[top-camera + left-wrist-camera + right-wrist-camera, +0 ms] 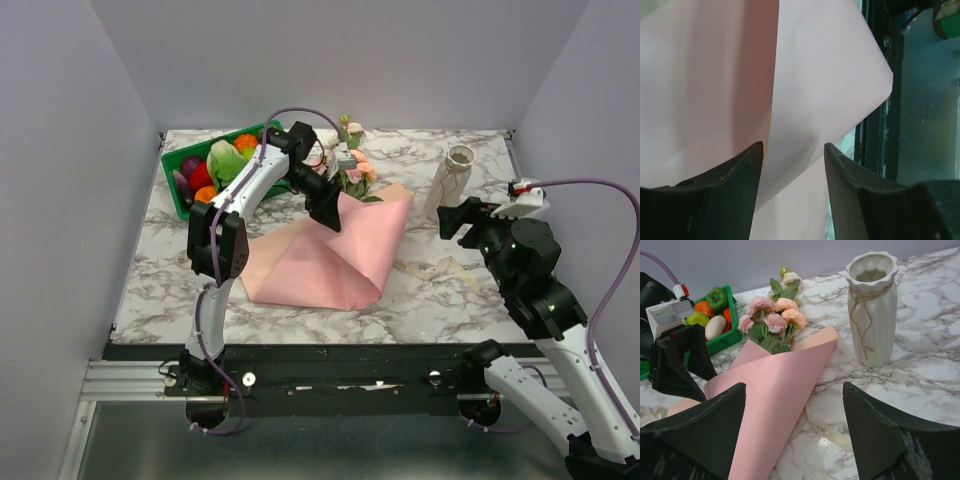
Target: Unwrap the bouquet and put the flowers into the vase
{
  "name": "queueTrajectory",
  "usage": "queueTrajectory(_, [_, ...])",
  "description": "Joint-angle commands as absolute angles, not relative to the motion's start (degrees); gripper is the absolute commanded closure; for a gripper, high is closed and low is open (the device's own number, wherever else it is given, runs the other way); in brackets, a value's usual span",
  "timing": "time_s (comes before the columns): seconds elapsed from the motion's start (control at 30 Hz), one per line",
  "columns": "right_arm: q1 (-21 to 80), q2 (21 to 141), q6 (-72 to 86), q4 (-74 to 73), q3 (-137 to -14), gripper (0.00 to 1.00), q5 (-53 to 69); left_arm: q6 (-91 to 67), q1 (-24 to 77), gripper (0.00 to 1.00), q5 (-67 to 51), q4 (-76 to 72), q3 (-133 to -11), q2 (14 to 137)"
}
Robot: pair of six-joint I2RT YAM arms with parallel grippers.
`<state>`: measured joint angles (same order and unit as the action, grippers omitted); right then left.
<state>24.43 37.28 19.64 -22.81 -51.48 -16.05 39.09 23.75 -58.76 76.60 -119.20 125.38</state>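
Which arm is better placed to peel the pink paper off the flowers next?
Left, probably. The left gripper sits over the pink paper, jaws open astride a fold; the right gripper hangs open near the vase, off the paper.

The paper [330,260] is pink, flowers [775,315] pink and peach, vase [872,315] cream, table [930,375] grey-veined white.

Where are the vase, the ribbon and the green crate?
vase [872,315], right wrist view, mid body.
ribbon [829,432], right wrist view, printed strip lying on the table.
green crate [726,339], right wrist view, near wall.
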Motion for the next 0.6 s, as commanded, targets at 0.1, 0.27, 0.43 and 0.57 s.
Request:
queueTrajectory(0.1, [24.79,35.51,18.9,-24.34,-53.79,0.15,-20.65,30.6,29.96,0.36,-64.25,78.49,-128.92,127.6])
queueTrajectory(0.27, [24.79,34.1,18.2,-26.01,-55.19,0.14,-22.93,24.01,34.45,0.27,-66.17,74.63,-135.17,130.16])
queueTrajectory(0.43, [24.79,32.96,17.23,-27.77,-57.13,0.13,-25.83,13.99,39.8,0.21,-69.43,63.21,-134.91,130.08])
queueTrajectory(0.57, [24.79,32.26,16.53,-28.48,-58.18,0.1,-27.86,2.67,42.97,0.05,-72.15,53.02,-133.07,129.47])
